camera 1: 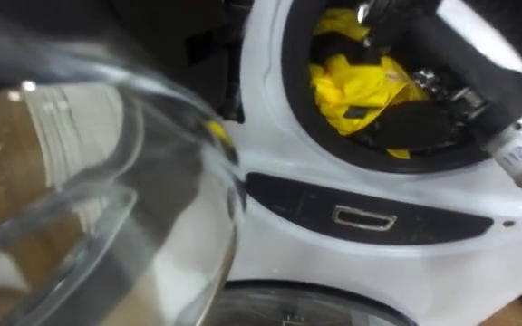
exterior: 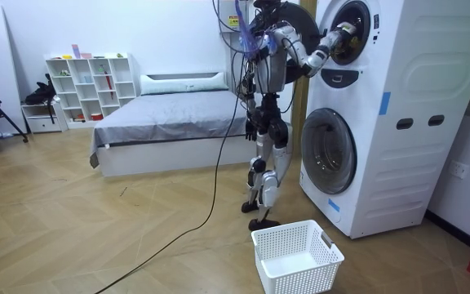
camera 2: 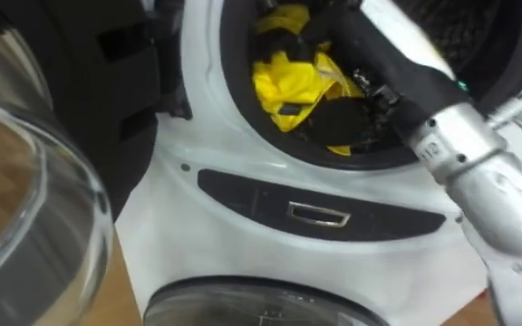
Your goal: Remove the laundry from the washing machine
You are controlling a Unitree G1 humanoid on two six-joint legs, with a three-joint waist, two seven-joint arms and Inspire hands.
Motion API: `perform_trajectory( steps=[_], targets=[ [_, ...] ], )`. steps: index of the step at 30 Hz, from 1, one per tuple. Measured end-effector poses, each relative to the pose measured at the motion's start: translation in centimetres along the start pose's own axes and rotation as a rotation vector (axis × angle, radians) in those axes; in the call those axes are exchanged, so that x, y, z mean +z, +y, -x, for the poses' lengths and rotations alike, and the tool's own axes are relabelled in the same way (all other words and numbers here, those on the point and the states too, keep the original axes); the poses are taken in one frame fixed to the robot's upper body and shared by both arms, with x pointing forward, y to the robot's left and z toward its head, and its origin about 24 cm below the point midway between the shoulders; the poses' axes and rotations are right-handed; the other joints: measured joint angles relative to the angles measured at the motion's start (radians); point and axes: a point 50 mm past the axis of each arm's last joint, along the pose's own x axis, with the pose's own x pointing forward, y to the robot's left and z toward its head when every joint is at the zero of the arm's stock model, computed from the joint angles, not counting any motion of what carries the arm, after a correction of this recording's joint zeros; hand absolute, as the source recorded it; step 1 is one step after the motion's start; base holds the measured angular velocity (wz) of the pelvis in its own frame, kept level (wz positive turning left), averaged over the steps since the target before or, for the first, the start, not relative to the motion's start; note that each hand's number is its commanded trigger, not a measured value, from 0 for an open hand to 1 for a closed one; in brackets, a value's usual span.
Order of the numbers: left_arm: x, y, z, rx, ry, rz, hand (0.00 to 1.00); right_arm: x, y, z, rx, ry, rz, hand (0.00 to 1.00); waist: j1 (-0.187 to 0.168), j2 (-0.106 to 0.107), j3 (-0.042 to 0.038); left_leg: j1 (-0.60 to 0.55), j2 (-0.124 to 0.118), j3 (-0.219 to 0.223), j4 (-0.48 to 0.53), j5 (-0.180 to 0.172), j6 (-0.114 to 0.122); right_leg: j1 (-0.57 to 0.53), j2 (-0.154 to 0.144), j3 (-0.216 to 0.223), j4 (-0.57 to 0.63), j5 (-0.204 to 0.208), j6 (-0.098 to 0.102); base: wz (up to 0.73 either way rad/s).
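Observation:
A yellow garment (camera 1: 361, 91) lies bunched in the upper washing machine's drum (camera 1: 290, 86). My right arm comes in from the right, and my right hand (camera 1: 424, 118) is inside the drum, right against the yellow garment (camera 2: 293, 81). Its black fingers are closed on the garment. In the room view I stand upright in front of the stacked white machines (exterior: 382, 114), right hand (exterior: 339, 34) in the upper opening.
The upper machine's round glass door (camera 1: 107, 181) hangs open at my left, close to my head. Below the drum are a dark panel with a pull handle (camera 1: 363, 218) and the lower machine's door (camera 2: 261, 308). A white laundry basket (exterior: 296, 257) stands on the floor by my feet; a bed (exterior: 170, 122) is behind me.

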Motion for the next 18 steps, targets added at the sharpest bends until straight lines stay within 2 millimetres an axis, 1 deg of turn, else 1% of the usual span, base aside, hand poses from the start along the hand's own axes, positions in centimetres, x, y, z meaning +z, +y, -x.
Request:
perform_trajectory(
  steps=[1, 3, 4, 5, 6, 7, 8, 9, 10, 11, 12, 13, 14, 15, 18],
  targets=[
    [-0.3, -0.1, 0.0, -0.001, 0.009, -0.001, 0.00, 0.1, 0.1, 0.3, -0.003, -0.008, -0.020, 1.00, -0.005, 0.004, -0.0003, 0.001, 0.001, 0.001, 0.000, 0.000, 0.000, 0.001, 0.000, 0.000, 0.000, 0.000, 0.000, -0.03],
    [-0.8, -0.4, 0.1, -0.008, 0.035, 0.020, 0.00, 0.0, 0.2, 1.2, -0.018, -0.018, -0.068, 1.00, -0.028, 0.017, -0.0027, 0.002, 0.002, 0.008, -0.002, 0.000, 0.000, 0.001, 0.001, 0.005, 0.000, 0.000, 0.000, -0.10],
    [-0.9, -0.5, 0.1, -0.009, 0.037, 0.027, 0.00, -0.1, 0.2, 1.4, -0.023, -0.015, -0.077, 1.00, -0.029, 0.020, -0.0030, 0.003, 0.003, 0.015, -0.002, 0.000, 0.000, 0.001, 0.001, 0.011, 0.000, 0.000, 0.000, -0.25],
    [-1.2, -0.5, 0.2, -0.006, 0.046, 0.043, 0.00, -0.3, 0.0, 1.8, -0.032, -0.005, -0.074, 1.00, -0.029, 0.024, -0.0050, 0.006, 0.005, 0.024, -0.002, -0.001, -0.001, 0.001, 0.003, 0.025, 0.000, 0.000, 0.000, -0.27],
    [-1.6, -0.6, 0.3, -0.001, 0.055, 0.058, 0.00, -0.5, -0.2, 2.1, -0.044, 0.006, -0.072, 1.00, -0.035, 0.031, -0.0091, 0.009, 0.006, 0.028, -0.002, -0.002, -0.001, 0.003, 0.003, 0.028, 0.000, 0.000, 0.000, -0.20],
    [-1.8, -0.6, 0.3, 0.000, 0.060, 0.063, 0.00, -0.6, -0.4, 2.3, -0.052, 0.012, -0.074, 1.00, -0.042, 0.029, -0.0119, 0.010, 0.006, 0.029, -0.002, -0.002, -0.001, 0.005, 0.003, 0.028, 0.000, 0.000, 0.000, -0.06],
    [-2.1, -0.7, 0.4, 0.003, 0.068, 0.063, 0.00, -0.7, -0.8, 2.7, -0.072, 0.020, -0.085, 1.00, -0.058, 0.031, -0.0130, 0.010, 0.006, 0.028, 0.000, -0.003, -0.001, 0.008, 0.002, 0.031, -0.001, 0.000, 0.000, 0.00],
    [-2.4, -0.6, 0.4, 0.010, 0.074, 0.068, 0.00, -0.9, -1.3, 3.3, -0.099, 0.028, -0.107, 1.00, -0.067, 0.026, -0.0134, 0.010, 0.003, 0.029, 0.003, -0.003, -0.001, 0.008, 0.000, 0.033, -0.002, -0.007, -0.005, 0.00],
    [-2.5, -0.5, 0.4, 0.014, 0.078, 0.068, 0.00, -1.0, -1.4, 3.6, -0.112, 0.032, -0.118, 1.00, -0.072, 0.021, -0.0131, 0.011, 0.000, 0.030, 0.004, -0.003, -0.001, 0.008, -0.002, 0.038, -0.003, -0.014, -0.004, -0.05],
    [-3.0, -0.5, 0.5, 0.018, 0.089, 0.071, 0.00, -1.4, -1.7, 4.3, -0.139, 0.051, -0.145, 1.00, -0.080, 0.017, -0.0135, 0.014, -0.001, 0.035, 0.006, -0.004, -0.002, 0.007, -0.006, 0.040, -0.003, -0.015, -0.005, -0.04],
    [-3.1, -0.5, 0.6, 0.019, 0.091, 0.074, 0.00, -1.7, -1.9, 5.1, -0.158, 0.077, -0.164, 1.00, -0.089, 0.008, -0.0135, 0.015, -0.001, 0.036, 0.007, -0.004, -0.003, 0.007, -0.005, 0.040, -0.002, -0.017, -0.006, 0.00],
    [-3.2, -0.5, 0.6, 0.019, 0.092, 0.074, 0.00, -1.9, -1.9, 5.4, -0.166, 0.090, -0.168, 1.00, -0.092, 0.012, -0.0138, 0.015, -0.001, 0.037, 0.007, -0.004, -0.003, 0.006, -0.004, 0.041, -0.002, -0.017, -0.007, -0.04],
    [-3.2, -0.5, 0.6, 0.018, 0.093, 0.073, 0.00, -2.1, -2.1, 5.9, -0.179, 0.112, -0.165, 1.00, -0.106, 0.005, -0.0125, 0.015, -0.001, 0.041, 0.008, -0.004, -0.004, 0.004, -0.002, 0.044, -0.002, -0.017, -0.007, -0.10],
    [-3.1, -0.5, 0.6, 0.019, 0.087, 0.075, 0.00, -2.2, -2.3, 6.3, -0.195, 0.129, -0.158, 1.00, -0.108, 0.002, -0.0143, 0.014, 0.000, 0.048, 0.010, -0.004, -0.005, -0.001, 0.003, 0.052, -0.001, -0.016, -0.008, -0.14],
    [-2.6, -0.4, 0.5, 0.021, 0.062, 0.080, 0.00, -2.3, -2.9, 7.0, -0.242, 0.138, -0.132, 1.00, -0.121, 0.000, -0.0147, 0.013, 0.002, 0.053, 0.010, -0.008, -0.007, -0.003, 0.005, 0.056, -0.002, -0.016, -0.009, -0.07]
  ],
)
